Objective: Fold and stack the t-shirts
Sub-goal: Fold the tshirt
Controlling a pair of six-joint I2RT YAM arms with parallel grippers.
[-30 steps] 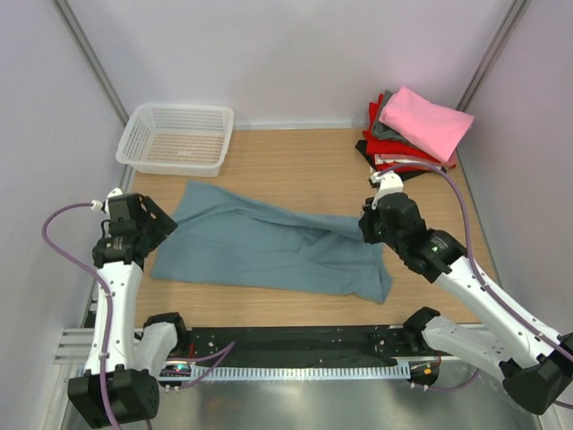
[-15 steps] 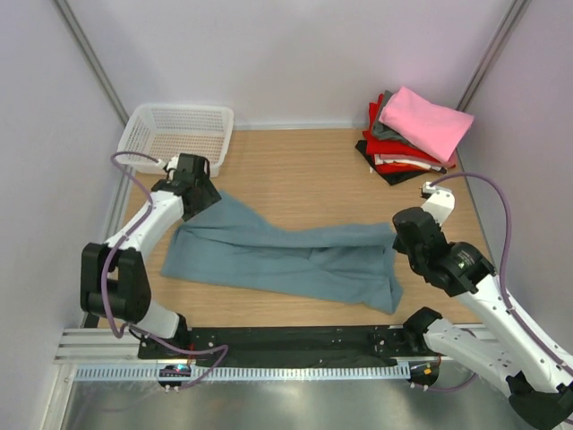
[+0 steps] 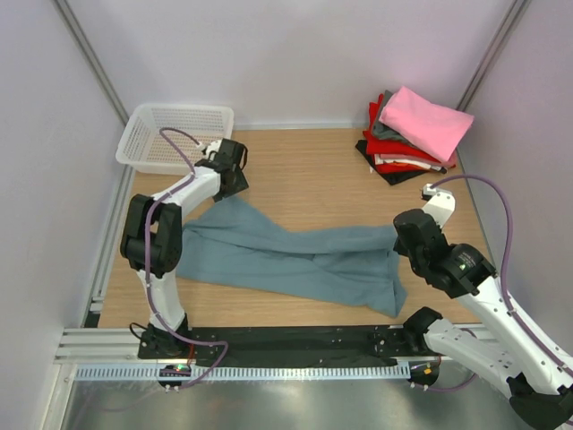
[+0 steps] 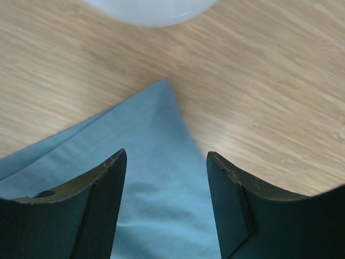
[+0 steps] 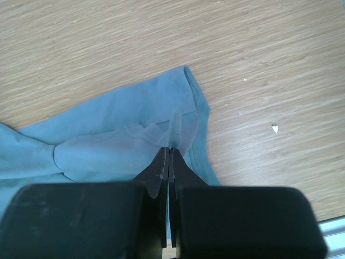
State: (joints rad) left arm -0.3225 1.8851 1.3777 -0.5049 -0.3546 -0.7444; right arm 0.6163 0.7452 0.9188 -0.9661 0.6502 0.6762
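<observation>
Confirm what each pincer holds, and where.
Right pincer: shut on the teal shirt, a fold near its right end. Left pincer: open over its far corner, empty.

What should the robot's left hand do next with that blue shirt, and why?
Probably lower the left hand and close it on the corner of the shirt. It stands open above the cloth, while the right hand is shut on the shirt's other end. Holding both ends should let it spread the shirt for folding.
</observation>
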